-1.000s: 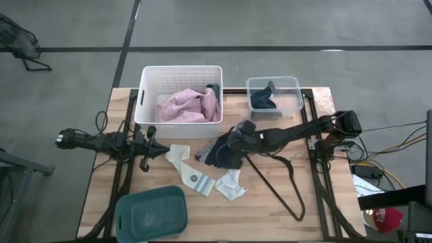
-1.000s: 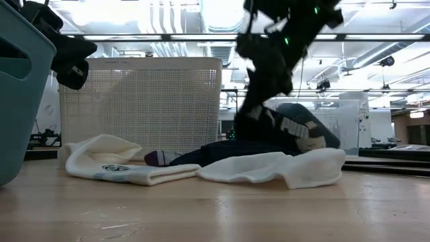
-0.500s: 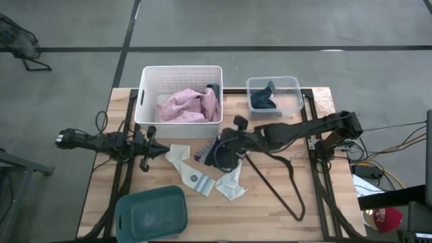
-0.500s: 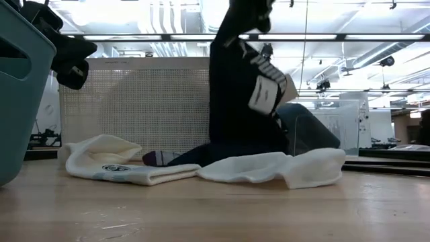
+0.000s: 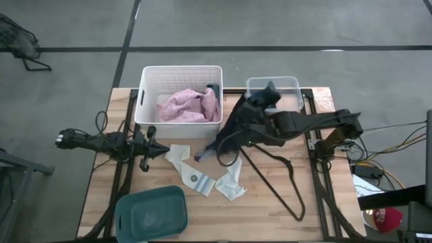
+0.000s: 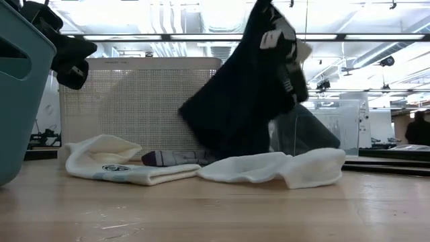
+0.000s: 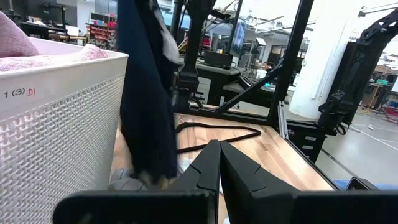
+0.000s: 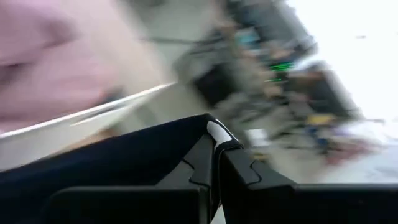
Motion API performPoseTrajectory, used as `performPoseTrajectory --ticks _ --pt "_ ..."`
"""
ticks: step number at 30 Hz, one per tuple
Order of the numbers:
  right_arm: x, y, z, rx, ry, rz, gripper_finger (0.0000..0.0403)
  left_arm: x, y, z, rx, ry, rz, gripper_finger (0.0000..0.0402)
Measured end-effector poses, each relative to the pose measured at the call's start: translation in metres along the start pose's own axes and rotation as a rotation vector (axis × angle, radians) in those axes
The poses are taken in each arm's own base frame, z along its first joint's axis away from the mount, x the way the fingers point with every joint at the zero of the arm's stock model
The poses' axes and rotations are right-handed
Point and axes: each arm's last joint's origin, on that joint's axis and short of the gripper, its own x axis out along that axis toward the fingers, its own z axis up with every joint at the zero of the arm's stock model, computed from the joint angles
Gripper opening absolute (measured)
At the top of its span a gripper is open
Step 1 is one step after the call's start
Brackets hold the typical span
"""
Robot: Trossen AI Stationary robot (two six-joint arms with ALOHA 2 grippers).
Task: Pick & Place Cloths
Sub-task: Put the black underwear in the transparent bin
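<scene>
Your right tool (image 5: 244, 113), clamped on the navy garment (image 5: 229, 131), hung just beside the white basket (image 5: 146, 94).

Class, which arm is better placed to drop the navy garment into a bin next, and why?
Right. The right gripper already holds the navy garment lifted beside the white basket and clear bin. The left gripper rests shut and empty, away from it.
</scene>
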Motion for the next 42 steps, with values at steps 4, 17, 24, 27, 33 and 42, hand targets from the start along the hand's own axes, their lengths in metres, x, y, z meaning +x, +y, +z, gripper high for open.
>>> performPoseTrajectory --ticks 4,17,24,27,33,42 --pt "-0.005 -0.027 0.013 -0.020 -0.052 -0.248 0.0008 0.000 0.000 0.000 0.000 0.000 0.000 0.0012" --pt "0.028 -0.132 0.040 0.055 0.103 -0.489 0.0008 0.000 0.000 0.000 0.000 0.000 0.000 0.0012" --pt "0.061 -0.166 0.031 0.074 0.223 -0.600 0.0008 0.000 0.000 0.000 0.000 0.000 0.000 0.0012" --pt "0.071 -0.166 0.027 0.164 0.217 -0.611 0.0008 0.000 0.000 0.000 0.000 0.000 0.000 0.0012" --pt "0.093 -0.152 0.011 0.168 0.256 -0.419 0.0008 0.000 0.000 0.000 0.000 0.000 0.000 0.0012" --pt "0.134 -0.127 -0.044 0.232 0.573 -0.107 0.0008 0.000 0.000 0.000 0.000 0.000 0.000 0.0012"
